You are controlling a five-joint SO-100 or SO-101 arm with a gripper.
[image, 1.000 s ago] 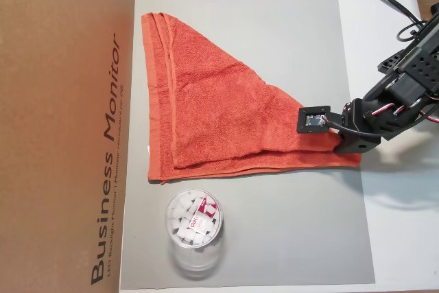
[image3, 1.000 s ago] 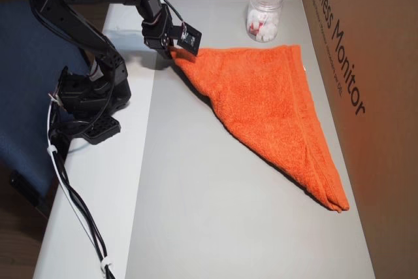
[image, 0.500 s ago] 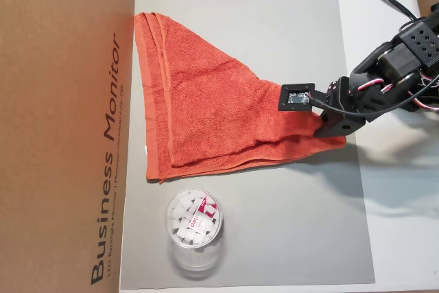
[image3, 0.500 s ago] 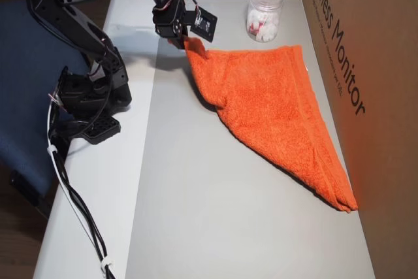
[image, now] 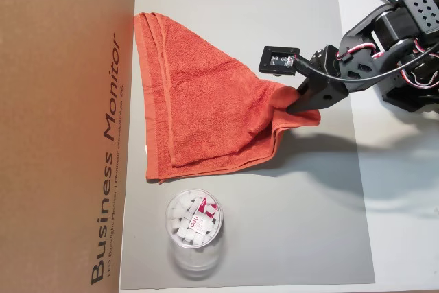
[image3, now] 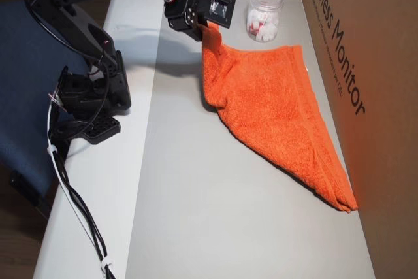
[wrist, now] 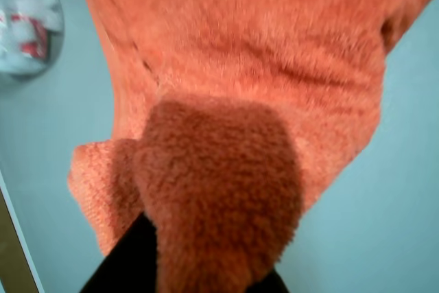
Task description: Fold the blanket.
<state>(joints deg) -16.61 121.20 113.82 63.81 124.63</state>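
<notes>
The blanket (image: pixel 206 108) is an orange-red terry towel lying doubled into a triangle on the grey mat (image: pixel 274 224), its long hemmed edge beside the cardboard box. My gripper (image: pixel 293 106) is shut on the triangle's pointed corner and holds it raised off the mat, so the cloth hangs in a drooping fold. In the other overhead view the gripper (image3: pixel 209 36) holds the same corner of the blanket (image3: pixel 274 102) near the tub. In the wrist view the blanket (wrist: pixel 240 46) fills the middle of the frame and drapes over a dark finger (wrist: pixel 123 265).
A clear plastic tub (image: pixel 194 228) of white pieces stands on the mat beside the blanket's short edge, shown also as the tub (image3: pixel 264 11). A large cardboard box (image: pixel 62 128) printed "Business Monitor" borders the mat. The arm's base (image3: pixel 91 102) and cables sit on the white table.
The gripper has risen and moved toward the box with the corner in it. The blanket's point has left the mat and been pulled inward, forming a hanging fold.
</notes>
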